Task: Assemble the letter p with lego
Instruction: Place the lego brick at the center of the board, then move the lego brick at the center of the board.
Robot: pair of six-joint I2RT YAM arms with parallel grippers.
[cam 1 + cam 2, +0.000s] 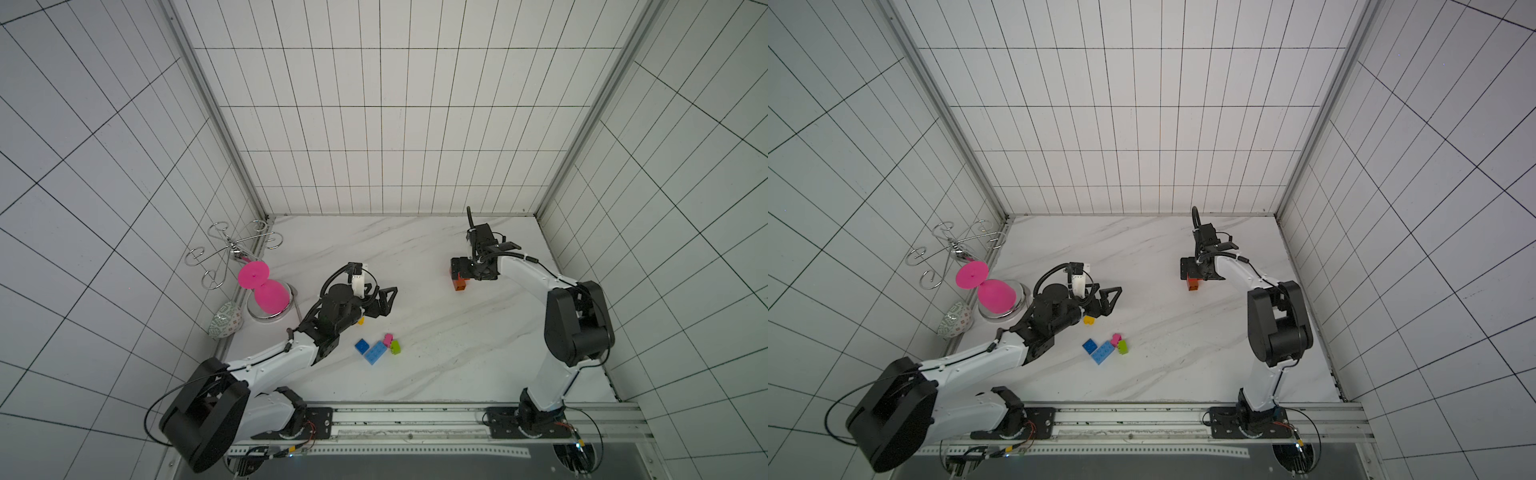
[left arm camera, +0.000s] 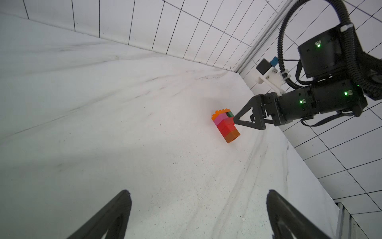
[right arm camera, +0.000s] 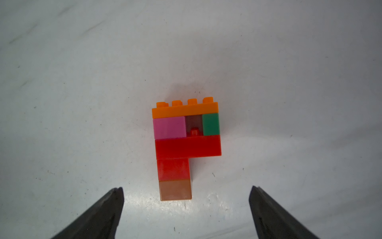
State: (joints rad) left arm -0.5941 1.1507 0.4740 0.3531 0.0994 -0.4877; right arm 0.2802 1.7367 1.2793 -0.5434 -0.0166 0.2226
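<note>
I found the lego P (image 3: 187,149) lying flat on the table (image 3: 82,82), toward its far right side. The right gripper (image 3: 186,188) hung directly over it, jaws spread wide and gripping nothing. The P's brown foot lay between the fingertips, touching neither. The left gripper (image 2: 198,192) stood open and empty near the loose bricks (image 1: 375,353).

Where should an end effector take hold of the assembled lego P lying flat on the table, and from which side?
Probably the stem: come straight down, closing across its smooth side faces. The lego P lies flat, bare table flanks the narrow stem, and the open right end effector lines up either side of it. Skip the studded orange top brick.
</note>
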